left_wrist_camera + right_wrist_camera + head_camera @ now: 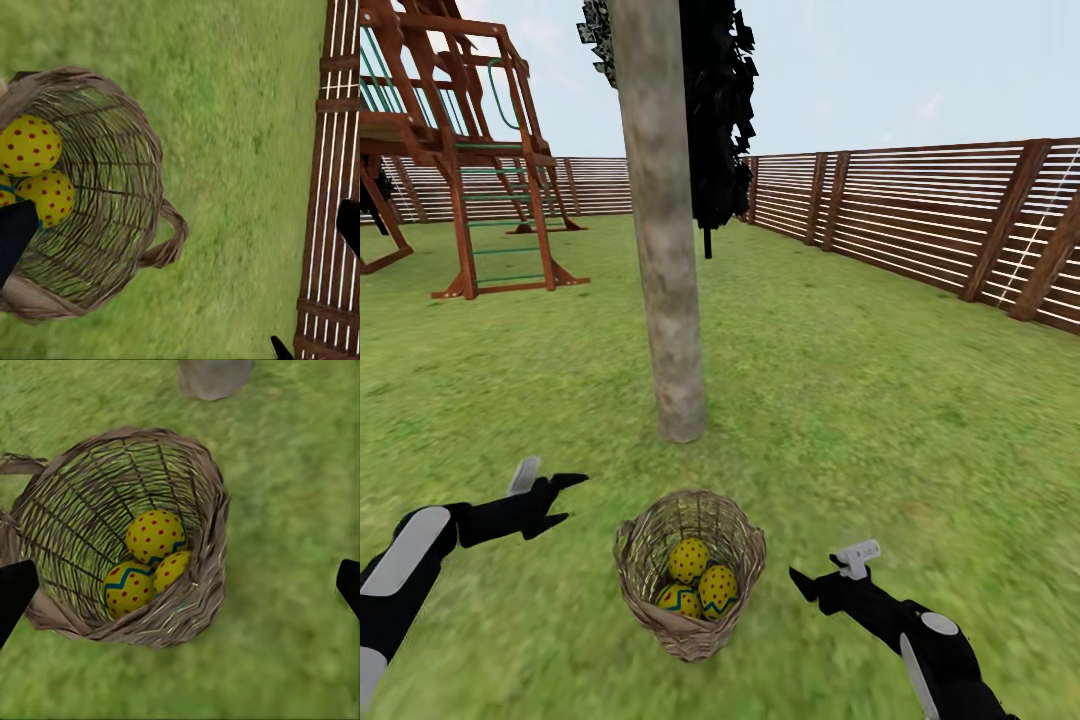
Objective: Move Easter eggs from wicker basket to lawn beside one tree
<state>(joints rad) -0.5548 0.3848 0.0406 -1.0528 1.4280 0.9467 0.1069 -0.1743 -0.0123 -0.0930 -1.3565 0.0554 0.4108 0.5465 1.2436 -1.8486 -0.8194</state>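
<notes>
Open lawn around the wicker basket (690,575)

Its mouth is unobstructed; bare lawn (880,420) flanks it. Only the tree (665,250) trunk stands just behind.

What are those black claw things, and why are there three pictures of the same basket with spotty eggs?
The claws belong to a robot in a computer game world. The big picture comes from a camera on its head. The left end effector and right end effector are both open and hold nothing.

Between them, on the lawn, stands a wicker basket with three Easter eggs inside. Just behind it is a tree.

The other two pictures come from little cameras on the robot's wrists, looking down at the same basket and eggs.
</notes>
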